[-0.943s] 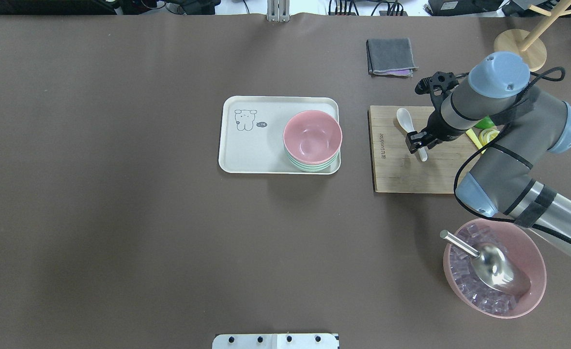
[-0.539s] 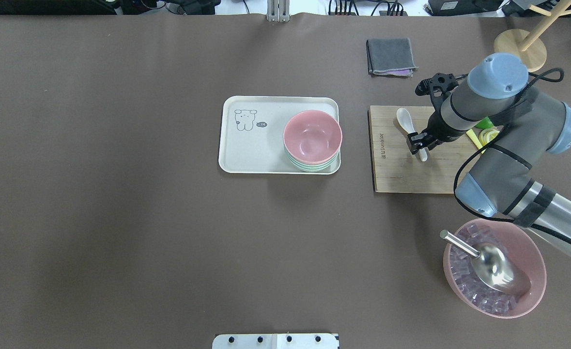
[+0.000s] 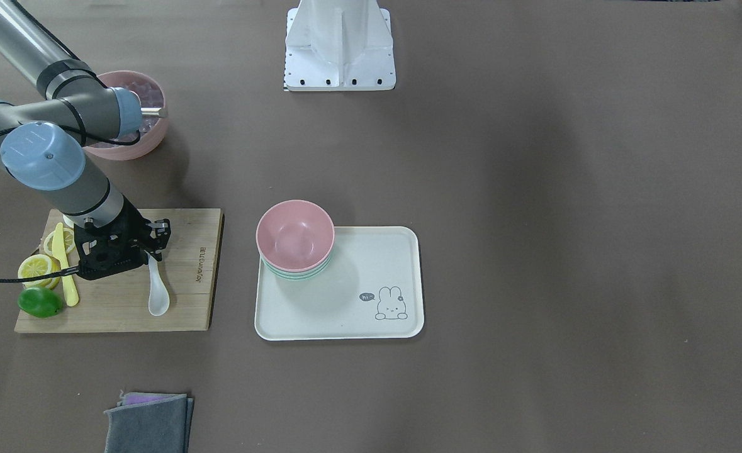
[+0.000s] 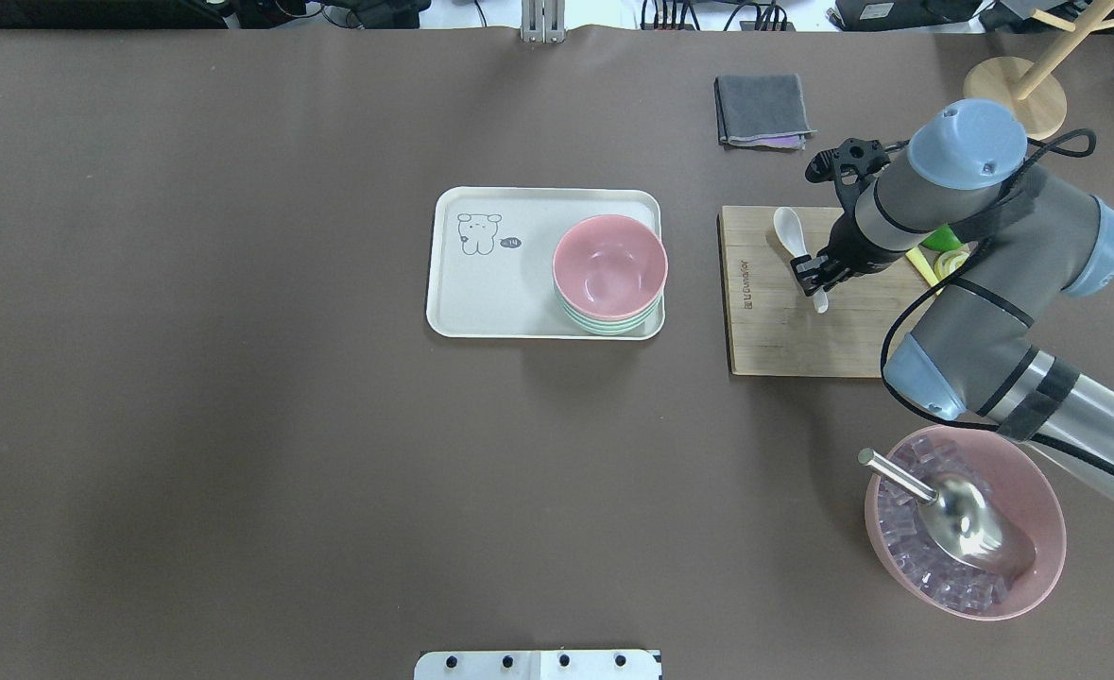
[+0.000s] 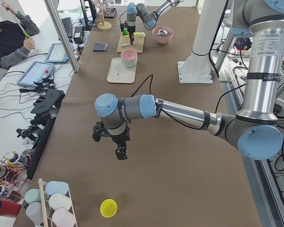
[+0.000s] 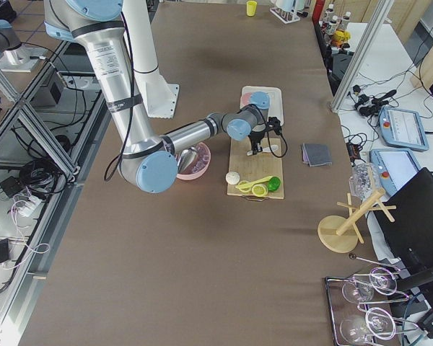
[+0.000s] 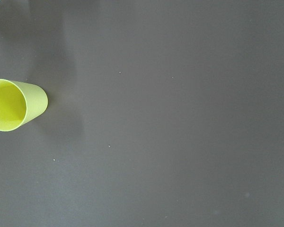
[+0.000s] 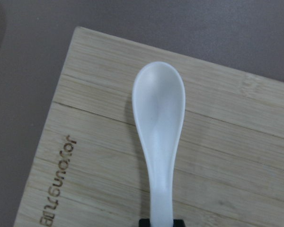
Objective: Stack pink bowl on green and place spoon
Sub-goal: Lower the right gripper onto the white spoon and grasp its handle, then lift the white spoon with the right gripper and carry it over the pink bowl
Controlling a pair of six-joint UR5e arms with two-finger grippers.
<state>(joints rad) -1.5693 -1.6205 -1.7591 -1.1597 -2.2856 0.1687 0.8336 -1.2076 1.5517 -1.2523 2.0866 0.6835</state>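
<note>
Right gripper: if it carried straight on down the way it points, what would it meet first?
The right gripper appears to be clamped on the white spoon at its handle, so going straight down it would likely press into the bamboo cutting board beneath. Depth is unclear.

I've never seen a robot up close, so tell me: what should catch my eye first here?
The right gripper pinches the handle of a white spoon lying on a wooden board, on the robot's right side. Mid-table, a pink bowl sits nested on a green bowl in the corner of a cream tray.
</note>
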